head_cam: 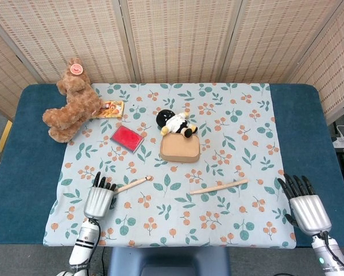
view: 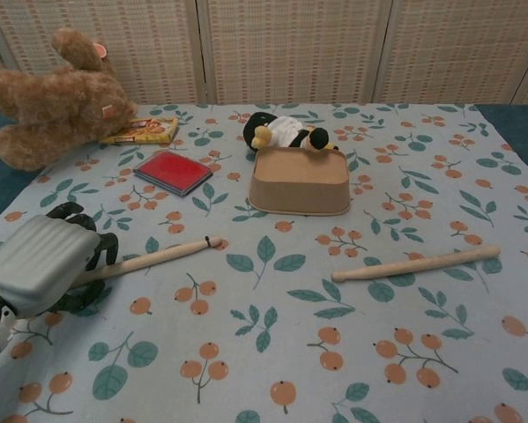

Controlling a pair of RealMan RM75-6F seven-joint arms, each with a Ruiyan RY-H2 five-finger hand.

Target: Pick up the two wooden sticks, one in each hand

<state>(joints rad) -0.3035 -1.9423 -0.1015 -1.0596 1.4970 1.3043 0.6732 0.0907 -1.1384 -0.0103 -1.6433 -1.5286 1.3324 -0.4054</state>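
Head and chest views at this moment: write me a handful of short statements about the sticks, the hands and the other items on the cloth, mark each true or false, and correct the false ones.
1. The left hand is at the near end of the left wooden stick. True.
2. The right hand holds the right wooden stick. False: that stick lies on the cloth, well apart from the right hand, which is open and empty.
3. The penguin plush lies against the far side of the tan box. True.
4. The red case sits on top of the brown teddy bear. False: it lies flat on the floral cloth, beside the bear.
5. Both sticks rest on the cloth. True.
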